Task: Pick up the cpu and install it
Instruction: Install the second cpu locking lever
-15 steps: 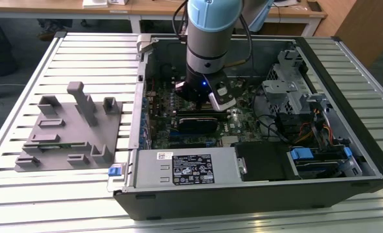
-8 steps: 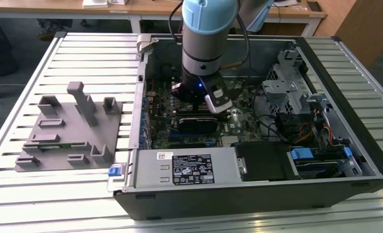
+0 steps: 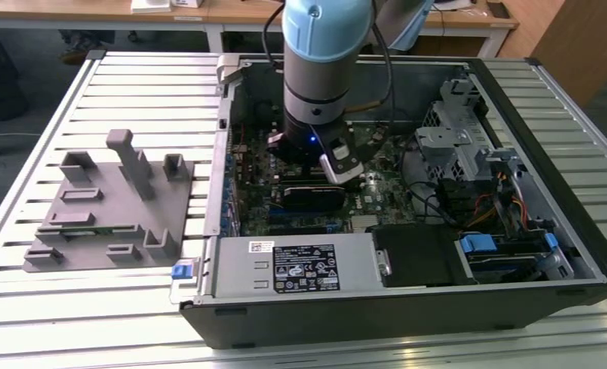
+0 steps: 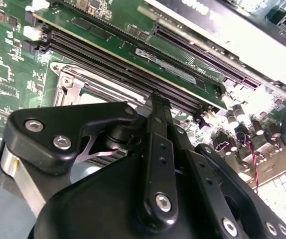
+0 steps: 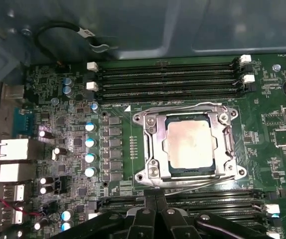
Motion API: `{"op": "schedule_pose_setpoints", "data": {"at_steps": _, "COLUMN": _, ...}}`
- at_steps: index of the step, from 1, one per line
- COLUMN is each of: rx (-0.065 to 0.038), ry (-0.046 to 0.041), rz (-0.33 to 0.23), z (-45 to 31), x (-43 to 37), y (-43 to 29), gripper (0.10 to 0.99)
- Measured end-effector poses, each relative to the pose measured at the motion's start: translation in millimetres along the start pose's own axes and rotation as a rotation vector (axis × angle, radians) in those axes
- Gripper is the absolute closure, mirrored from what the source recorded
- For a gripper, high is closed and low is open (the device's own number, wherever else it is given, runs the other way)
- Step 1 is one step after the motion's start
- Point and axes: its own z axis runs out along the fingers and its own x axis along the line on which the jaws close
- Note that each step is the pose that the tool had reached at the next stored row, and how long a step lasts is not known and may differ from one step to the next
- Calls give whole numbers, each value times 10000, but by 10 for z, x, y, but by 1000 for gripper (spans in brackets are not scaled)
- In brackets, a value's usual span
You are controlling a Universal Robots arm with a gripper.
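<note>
the arm is a round column with a pale blue cap over grey and black bands, a small blue light, and black cables alongside. the pincer is black, studded with silver screws.

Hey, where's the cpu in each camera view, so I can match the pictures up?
Exterior view: I cannot pick it out; the gripper hangs over that part of the motherboard, inside the open computer case.
First wrist view: the cpu lies in the metal socket frame, right of centre.
Second wrist view: mostly hidden behind the gripper's black body; a corner of the frame shows.
Shared landmark: the socket frame beside the long black memory slots.
</note>
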Motion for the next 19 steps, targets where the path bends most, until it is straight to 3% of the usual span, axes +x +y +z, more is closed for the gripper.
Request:
{"op": "schedule_pose_setpoints", "data": {"at_steps": 8, "rx": -164, "ry": 11, "rz": 2, "z": 26, "x": 11, "y": -14, "gripper": 980}}
{"op": "schedule_pose_setpoints", "data": {"at_steps": 19, "rx": -225, "ry": 15, "rz": 3, "z": 65, "x": 23, "y": 1, "gripper": 980}}
